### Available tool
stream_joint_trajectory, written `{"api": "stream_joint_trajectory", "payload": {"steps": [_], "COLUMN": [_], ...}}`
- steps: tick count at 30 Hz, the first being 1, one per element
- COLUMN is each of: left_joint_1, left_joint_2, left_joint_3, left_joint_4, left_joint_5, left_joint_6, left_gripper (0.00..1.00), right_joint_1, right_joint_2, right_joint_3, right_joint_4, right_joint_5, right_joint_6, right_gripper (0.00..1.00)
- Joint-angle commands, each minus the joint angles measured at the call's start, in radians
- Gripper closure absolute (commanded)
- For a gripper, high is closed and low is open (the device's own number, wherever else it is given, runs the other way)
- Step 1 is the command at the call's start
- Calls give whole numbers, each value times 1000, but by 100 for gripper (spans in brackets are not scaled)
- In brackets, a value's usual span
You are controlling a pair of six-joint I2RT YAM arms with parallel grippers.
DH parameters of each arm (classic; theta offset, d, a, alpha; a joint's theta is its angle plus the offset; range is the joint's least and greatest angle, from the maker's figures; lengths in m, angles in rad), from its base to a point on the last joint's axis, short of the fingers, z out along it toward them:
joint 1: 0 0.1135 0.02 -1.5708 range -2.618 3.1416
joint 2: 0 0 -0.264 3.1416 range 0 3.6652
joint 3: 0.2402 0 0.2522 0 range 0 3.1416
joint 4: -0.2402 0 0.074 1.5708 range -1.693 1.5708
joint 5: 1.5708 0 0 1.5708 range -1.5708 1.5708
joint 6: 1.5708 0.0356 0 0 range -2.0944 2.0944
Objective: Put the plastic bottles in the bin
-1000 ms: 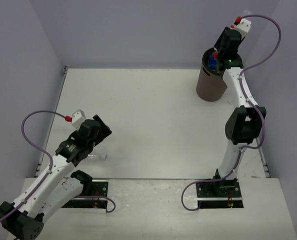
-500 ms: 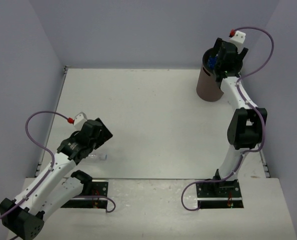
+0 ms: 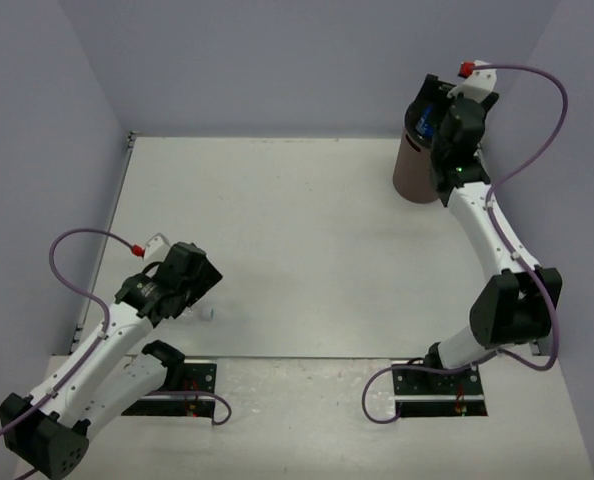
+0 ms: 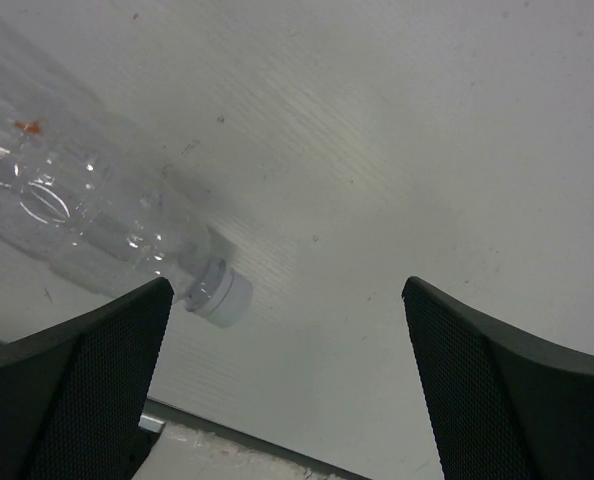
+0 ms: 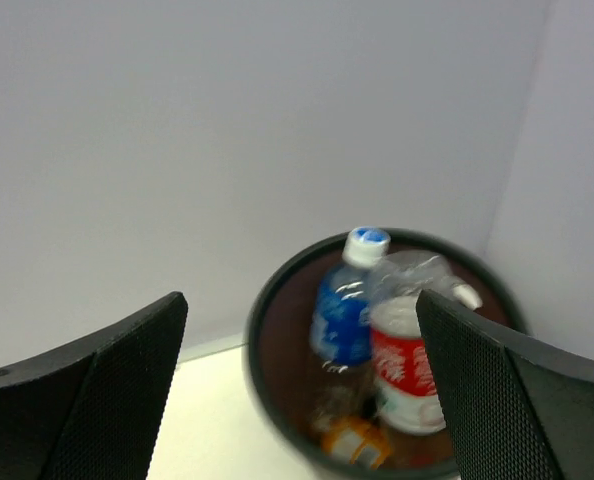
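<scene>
The bin (image 3: 415, 172) stands at the far right of the table, a dark-brown round basket. Looking down into the bin (image 5: 255, 345), I see a blue-label bottle (image 5: 342, 315), a red-label bottle (image 5: 405, 365) and an orange one (image 5: 357, 440). My right gripper (image 5: 302, 300) hangs open above the rim with nothing in it; the top view shows it (image 3: 435, 125) over the bin. A plain clear bottle (image 4: 77, 205) with a white cap (image 4: 222, 293) lies on the table. The open left gripper (image 4: 287, 290) hovers near the cap; only the cap (image 3: 207, 314) shows from above.
Grey walls close the table (image 3: 297, 240) at the back and both sides; the bin sits in the back right corner. The table's near edge (image 4: 247, 440) runs just below the left gripper. Purple cables loop off both wrists.
My right gripper has opened and the red-label bottle it carried now rests in the bin; that arm has swung right. The left gripper has dropped closer to the clear bottle.
</scene>
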Motion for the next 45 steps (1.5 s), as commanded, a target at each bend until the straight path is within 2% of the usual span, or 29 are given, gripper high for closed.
{"api": "stream_joint_trajectory", "payload": {"steps": [1, 5, 8, 11, 14, 22, 26, 29, 38, 41, 43, 45], "left_joint_1": [8, 8, 8, 16, 19, 28, 50, 109, 285, 289, 289, 289], "left_joint_2": [8, -42, -74, -75, -26, 69, 81, 135, 328, 352, 357, 335], "left_joint_3": [10, -14, -31, -51, -64, -76, -110, -146, -188, -193, -185, -169], "left_joint_4": [-155, -207, -239, -207, -201, -218, -79, 50, 212, 242, 279, 291], "left_joint_5": [-33, -76, -121, -172, -203, -244, -237, -190, -97, -92, -74, -57], "left_joint_6": [-191, -288, -343, -335, -376, -474, -427, -329, -214, -196, -128, -88], "left_gripper": [0, 0, 0, 0, 0, 0, 0, 0, 1, 11, 32, 58], "right_joint_1": [83, 111, 118, 118, 118, 118, 117, 118, 118, 118, 118, 118], "right_joint_2": [-135, -212, -251, -295, -311, -353, -366, -377, -378, -381, -385, -394], "right_joint_3": [-145, -229, -275, -341, -335, -360, -371, -371, -375, -376, -377, -371], "right_joint_4": [89, 93, 86, 116, 71, 69, 63, 63, 68, 55, 36, -24], "right_joint_5": [-110, -215, -245, -221, -148, -161, -150, -138, -125, -139, -162, -187], "right_joint_6": [53, 162, 176, 143, 89, 87, 91, 74, 51, 60, 68, 87], "right_gripper": [1, 1, 1, 1, 1, 1, 1, 1, 1, 1, 1, 1]}}
